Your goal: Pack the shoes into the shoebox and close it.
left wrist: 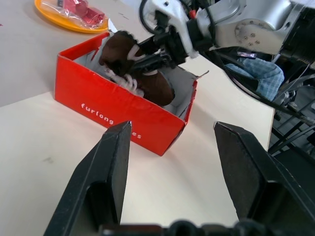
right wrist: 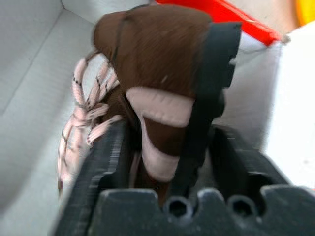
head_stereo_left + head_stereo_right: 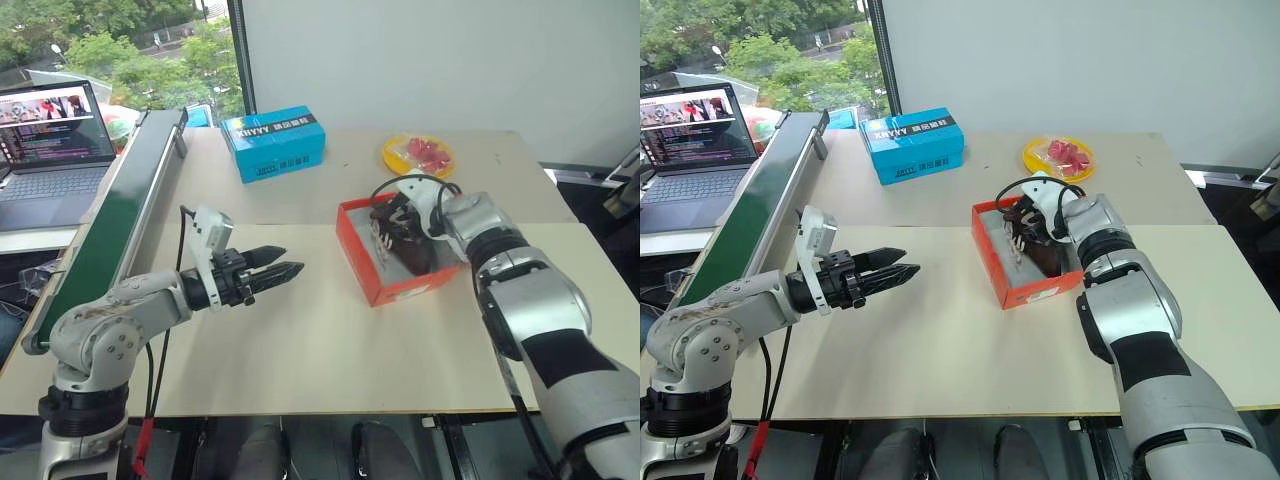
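Resting inside red shoebox (image 3: pixel 372 268): brown lace-up shoe (image 2: pixel 162 73).
Flanked by right gripper (image 2: pixel 167 147), grip undeterminable; left gripper (image 3: pixel 290 263) spread, empty.

A pale beige table (image 3: pixel 300 340) takes up most of the frame, with a seam running across its middle. A plain white wall (image 3: pixel 430 60) fills the upper right. At upper left a window (image 3: pixel 120 40) shows green trees in daylight. A laptop (image 3: pixel 55 140) sits open at the left edge.
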You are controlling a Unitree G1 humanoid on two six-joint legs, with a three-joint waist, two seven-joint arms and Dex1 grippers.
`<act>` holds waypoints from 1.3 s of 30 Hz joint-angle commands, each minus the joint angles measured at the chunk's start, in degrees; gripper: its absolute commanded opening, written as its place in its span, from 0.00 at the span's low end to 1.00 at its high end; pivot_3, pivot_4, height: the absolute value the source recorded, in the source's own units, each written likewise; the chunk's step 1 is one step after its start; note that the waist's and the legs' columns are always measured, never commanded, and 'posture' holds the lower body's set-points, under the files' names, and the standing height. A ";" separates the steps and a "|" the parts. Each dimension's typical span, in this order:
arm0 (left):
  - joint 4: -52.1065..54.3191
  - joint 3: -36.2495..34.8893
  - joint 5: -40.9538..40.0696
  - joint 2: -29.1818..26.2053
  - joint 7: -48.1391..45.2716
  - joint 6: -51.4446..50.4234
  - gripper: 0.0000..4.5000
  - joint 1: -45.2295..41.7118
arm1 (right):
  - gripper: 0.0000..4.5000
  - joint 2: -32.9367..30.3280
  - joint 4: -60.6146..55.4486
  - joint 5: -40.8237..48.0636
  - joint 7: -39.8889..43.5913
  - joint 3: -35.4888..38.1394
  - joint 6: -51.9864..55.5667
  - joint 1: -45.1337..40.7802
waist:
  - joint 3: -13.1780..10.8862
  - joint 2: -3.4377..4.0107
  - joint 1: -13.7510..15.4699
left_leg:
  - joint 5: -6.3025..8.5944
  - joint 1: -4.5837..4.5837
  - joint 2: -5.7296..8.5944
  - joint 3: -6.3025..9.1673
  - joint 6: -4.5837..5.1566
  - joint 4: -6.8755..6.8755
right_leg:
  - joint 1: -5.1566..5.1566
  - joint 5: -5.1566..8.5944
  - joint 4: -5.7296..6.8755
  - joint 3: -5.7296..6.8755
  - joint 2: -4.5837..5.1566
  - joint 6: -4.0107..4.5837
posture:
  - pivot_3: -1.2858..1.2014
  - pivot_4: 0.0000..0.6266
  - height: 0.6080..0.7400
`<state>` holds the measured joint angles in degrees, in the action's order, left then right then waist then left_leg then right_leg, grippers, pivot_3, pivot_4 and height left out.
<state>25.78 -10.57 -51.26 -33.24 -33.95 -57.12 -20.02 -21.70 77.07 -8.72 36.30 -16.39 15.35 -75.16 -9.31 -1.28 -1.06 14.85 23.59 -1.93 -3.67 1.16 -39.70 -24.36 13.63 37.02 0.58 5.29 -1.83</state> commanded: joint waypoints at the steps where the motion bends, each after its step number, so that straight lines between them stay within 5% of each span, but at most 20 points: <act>1: 2.57 -1.97 -1.66 -0.45 0.78 1.00 0.64 0.24 | 0.97 0.21 -1.46 -0.77 0.44 1.91 -1.03 -2.00 | 0.00 0.00 -0.01 | -0.05 0.02 0.00 0.00 -0.09 0.00 | 0.00 0.00 -0.02 0.00 0.00 0.00 | 0.52 0.24 1.00; 8: 1.73 -1.66 -1.48 -0.82 1.02 1.30 0.64 0.00 | 0.99 1.67 -5.25 -0.84 4.41 3.17 -0.82 -4.82 | 0.00 0.01 -0.15 | -0.04 0.02 0.00 0.01 -0.06 -0.01 | -0.01 0.00 0.00 0.01 -0.02 0.00 | 0.52 0.24 1.00; 13: -0.14 -3.29 0.97 -1.92 2.56 2.40 0.64 0.49 | 0.99 0.90 -19.31 3.58 14.31 5.79 5.75 -5.59 | -0.01 0.01 -0.12 | -0.03 0.04 0.00 0.02 -0.04 0.00 | -0.03 0.00 -0.01 0.02 -0.02 0.00 | 0.52 0.24 1.00; 18: -3.59 -6.03 5.41 -2.61 6.92 4.77 0.64 0.72 | 0.99 0.01 -44.78 13.45 18.14 12.72 23.25 1.94 | -0.01 0.03 0.17 | 0.16 0.14 -0.03 0.08 0.27 -0.01 | -0.11 0.00 0.02 0.09 -0.01 0.00 | 0.52 0.24 1.00; 22: -4.73 -7.31 7.51 -2.43 9.70 5.31 0.64 0.77 | 0.99 -0.05 -61.56 19.60 19.76 14.67 27.01 11.30 | -0.01 0.01 0.77 | 0.26 0.14 -0.03 0.20 0.43 -0.06 | 0.03 0.00 -0.02 0.23 0.07 -0.01 | 0.52 0.24 1.00; 25: -5.37 -8.21 9.56 -1.81 12.30 5.71 0.78 1.48 | 1.00 -0.75 -70.44 21.83 19.02 14.52 27.45 20.32 | -0.01 0.01 0.88 | 0.27 0.15 0.04 0.17 0.47 -0.10 | 0.03 -0.03 -0.01 0.20 0.11 -0.05 | 0.52 0.24 1.00; 28: -5.20 -7.82 11.97 -1.78 13.61 7.04 0.99 2.11 | 1.00 -1.18 -74.06 22.52 17.76 13.85 27.98 23.97 | -0.01 0.01 0.72 | 0.27 0.15 0.08 0.14 0.46 -0.09 | -0.01 -0.03 0.01 0.16 0.07 -0.05 | 0.52 0.24 1.00; 39: -6.10 -11.98 24.69 -0.52 23.85 14.53 0.99 5.53 | 1.00 0.05 -74.37 21.17 10.78 12.31 21.94 28.10 | -0.01 0.01 0.19 | 0.26 0.10 0.03 0.12 0.44 -0.07 | -0.04 -0.03 0.00 0.13 -0.01 -0.03 | 0.52 0.24 1.00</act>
<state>18.58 -20.10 -28.18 -33.42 -11.35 -44.57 -14.72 -22.10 3.14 12.30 48.48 -5.60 40.50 -46.22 -9.32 -1.27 -0.87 15.11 23.69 -1.90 -3.56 1.60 -39.77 -24.41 13.60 37.03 0.69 5.29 -1.86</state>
